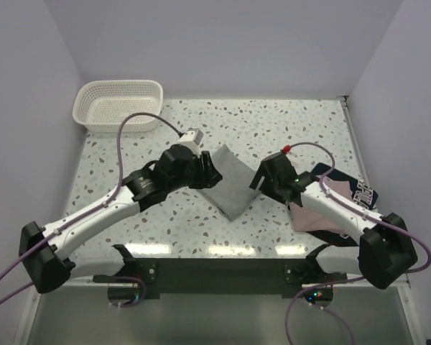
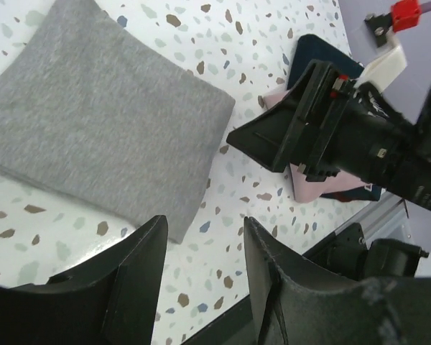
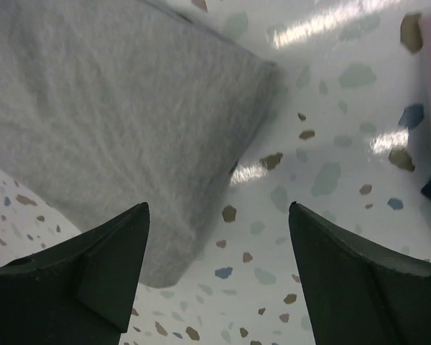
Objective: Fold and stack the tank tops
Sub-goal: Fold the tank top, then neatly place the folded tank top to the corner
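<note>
Top external view: folded grey tank top (image 1: 230, 194) lies mid-table between the left gripper (image 1: 210, 172) and right gripper (image 1: 258, 180), both spread and empty; pinching only its upper layer could unfold it during stacking.

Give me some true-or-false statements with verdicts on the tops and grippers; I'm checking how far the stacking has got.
1. The grey tank top lies folded on the table. True.
2. The right gripper is shut on the grey tank top. False: it is open and holds nothing.
3. The pink tank top lies on the navy one. True.
4. The grey tank top is on that stack. False: it lies apart, to the stack's left.
5. The left gripper is open. True.
</note>
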